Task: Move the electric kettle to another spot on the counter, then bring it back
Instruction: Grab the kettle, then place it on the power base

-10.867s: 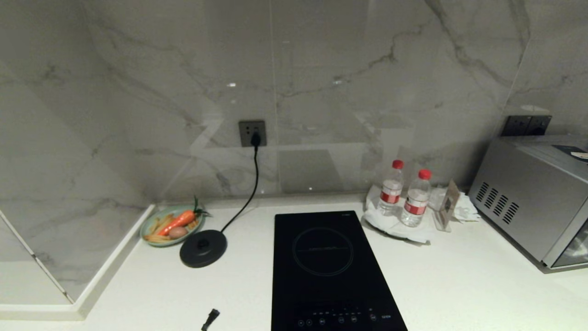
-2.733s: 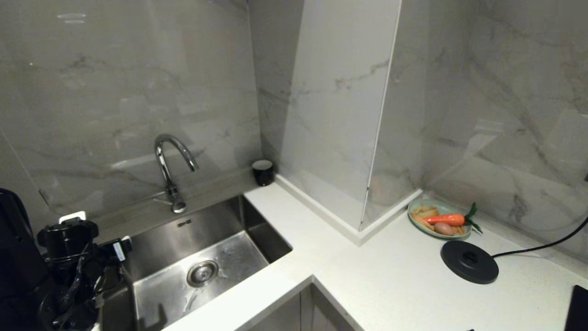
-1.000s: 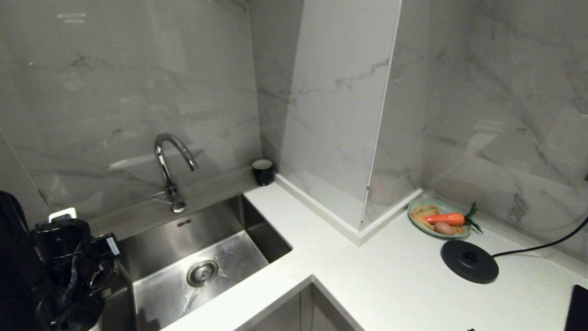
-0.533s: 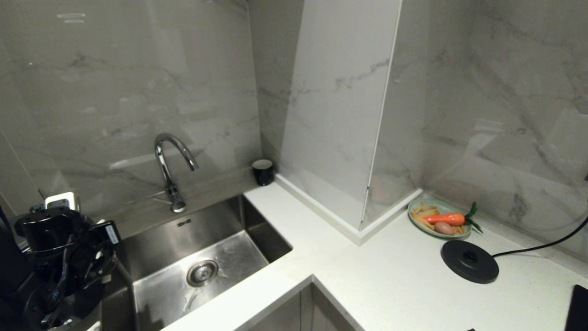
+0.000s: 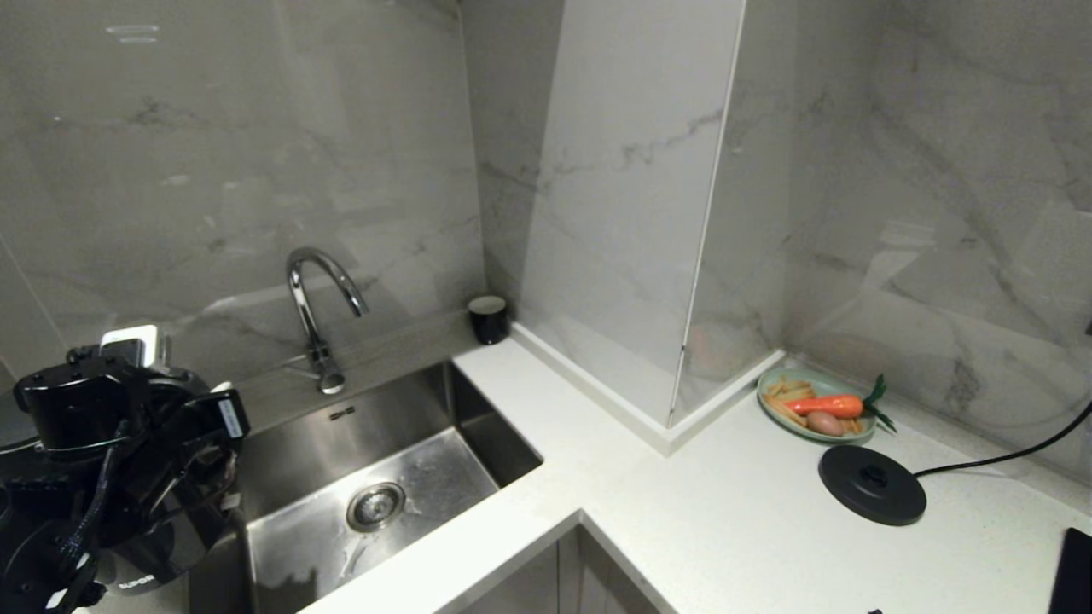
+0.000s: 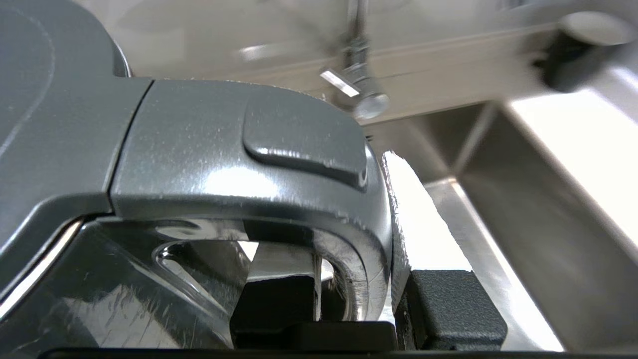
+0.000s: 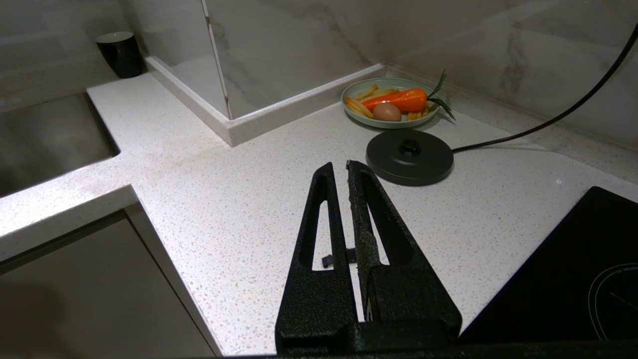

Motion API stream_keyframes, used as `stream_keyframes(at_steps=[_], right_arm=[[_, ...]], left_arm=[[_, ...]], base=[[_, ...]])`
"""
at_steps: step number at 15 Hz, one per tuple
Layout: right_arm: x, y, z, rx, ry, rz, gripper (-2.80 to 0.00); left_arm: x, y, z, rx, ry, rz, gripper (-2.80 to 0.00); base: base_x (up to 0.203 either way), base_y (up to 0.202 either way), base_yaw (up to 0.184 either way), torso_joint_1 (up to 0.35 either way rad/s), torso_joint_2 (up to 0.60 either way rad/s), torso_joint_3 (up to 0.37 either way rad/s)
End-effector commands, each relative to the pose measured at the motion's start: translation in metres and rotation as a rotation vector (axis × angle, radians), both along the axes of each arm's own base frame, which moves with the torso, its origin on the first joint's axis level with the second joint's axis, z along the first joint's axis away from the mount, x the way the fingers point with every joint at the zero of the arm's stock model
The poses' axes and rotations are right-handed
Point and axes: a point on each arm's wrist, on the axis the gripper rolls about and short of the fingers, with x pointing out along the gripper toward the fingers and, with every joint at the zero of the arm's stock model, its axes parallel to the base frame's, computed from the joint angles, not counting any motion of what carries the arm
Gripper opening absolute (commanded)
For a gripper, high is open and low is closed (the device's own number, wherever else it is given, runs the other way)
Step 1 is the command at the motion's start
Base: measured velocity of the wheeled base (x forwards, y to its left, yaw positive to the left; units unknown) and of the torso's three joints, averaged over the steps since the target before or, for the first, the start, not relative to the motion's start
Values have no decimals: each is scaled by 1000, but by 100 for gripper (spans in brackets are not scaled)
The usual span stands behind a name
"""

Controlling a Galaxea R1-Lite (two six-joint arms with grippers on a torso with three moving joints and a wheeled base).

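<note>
White speckled tabletop (image 5: 682, 520), L-shaped, wrapping an inner corner; its rounded front edge turns at the corner above a grey cabinet front. Steel sink (image 5: 478, 443) sunk into the left run, curved tap (image 5: 317, 315) behind it, small black cup (image 5: 488, 319) at the back beside a marble-clad wall block whose white skirting juts onto the surface. Right run: green plate (image 5: 772, 408) with a carrot and other food near the wall; round black base (image 5: 872, 496) with cord just in front of it, apart from the plate; corner of a black hob (image 5: 1077, 571) at the far right. Broad bare stretch between sink edge and base. Kettle (image 5: 162, 546), glossy black, at the far left of the head view, beside the sink's left rim, largely covered by the left arm; whether it rests on the surface cannot be told. Left tool (image 6: 359, 299): narrow, fingers (image 6: 448, 309) clamped on the kettle's loop handle, wrist level beside it. Right tool (image 7: 344, 172): fingers pressed together, holding nothing, poised over the bare stretch short of the base.
</note>
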Motion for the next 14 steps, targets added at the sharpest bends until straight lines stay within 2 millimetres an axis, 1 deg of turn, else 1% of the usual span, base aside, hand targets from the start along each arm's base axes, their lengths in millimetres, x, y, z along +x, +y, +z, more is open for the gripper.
stream_keyframes(at_steps=[1, 3, 6, 8, 14], right_arm=[[0, 0, 0, 0, 0, 0, -280], [0, 0, 0, 0, 0, 0, -280], [0, 0, 0, 0, 0, 0, -280], [0, 0, 0, 0, 0, 0, -280], [0, 0, 0, 0, 0, 0, -280]], left_arm=[[-7, -9, 15, 10, -44, -42, -280], [-12, -13, 19, 15, -15, -64, -280], [-13, -18, 25, 15, -24, -85, -280], [-13, -26, 26, 15, -31, -116, -280], [-13, -30, 26, 15, -30, -130, -280]], base=[[0, 0, 0, 0, 0, 0], [0, 0, 0, 0, 0, 0], [0, 0, 0, 0, 0, 0], [0, 0, 0, 0, 0, 0], [0, 0, 0, 0, 0, 0]])
